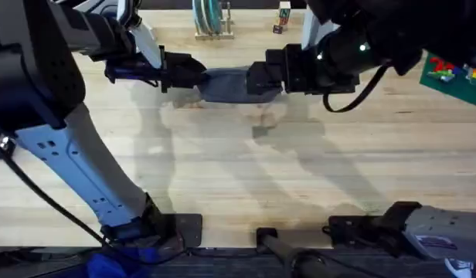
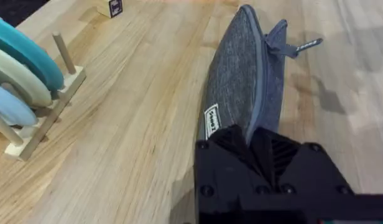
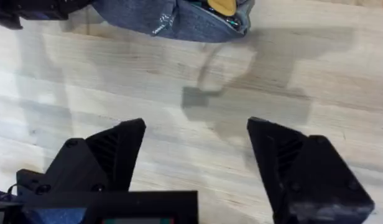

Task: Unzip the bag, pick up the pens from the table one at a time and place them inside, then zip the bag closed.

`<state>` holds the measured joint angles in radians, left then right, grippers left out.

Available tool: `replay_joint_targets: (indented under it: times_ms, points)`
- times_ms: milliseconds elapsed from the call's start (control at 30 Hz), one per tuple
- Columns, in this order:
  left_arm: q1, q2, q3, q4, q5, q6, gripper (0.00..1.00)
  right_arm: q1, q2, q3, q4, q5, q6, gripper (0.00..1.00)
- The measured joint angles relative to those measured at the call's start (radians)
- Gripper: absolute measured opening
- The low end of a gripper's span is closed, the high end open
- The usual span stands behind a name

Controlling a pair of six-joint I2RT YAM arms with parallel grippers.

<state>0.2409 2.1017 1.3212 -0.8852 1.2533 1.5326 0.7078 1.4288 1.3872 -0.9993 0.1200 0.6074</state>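
Two grippers: left gripper (image 2: 261, 146) pinches the soft, light bag (image 2: 244, 81) at its end; right gripper (image 3: 196, 163) gapes wide.

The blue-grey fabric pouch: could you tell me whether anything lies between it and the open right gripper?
Nothing visible does: bare wooden table separates the right gripper from the blue-grey fabric pouch.

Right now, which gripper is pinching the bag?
The left gripper, clamped on the bag's end. The right gripper hangs wide open over bare table.
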Motion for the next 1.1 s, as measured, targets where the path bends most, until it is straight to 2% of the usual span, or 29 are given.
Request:
replay_joint_targets:
  times_ms: [367,833,1100]
  points:
    - [0.0,0.0,0.0,0.005,0.0,-0.003,0.041,0.0,0.0,0.0,0.003,0.0,-0.003,0.997]
    - [0.0,0.0,0.0,0.007,0.0,-0.003,0.041,0.0,0.003,0.0,0.092,0.0,-0.001,0.996]
    - [0.0,0.0,0.0,0.007,0.0,-0.003,0.041,0.0,0.139,0.072,0.135,0.0,-0.001,0.997]
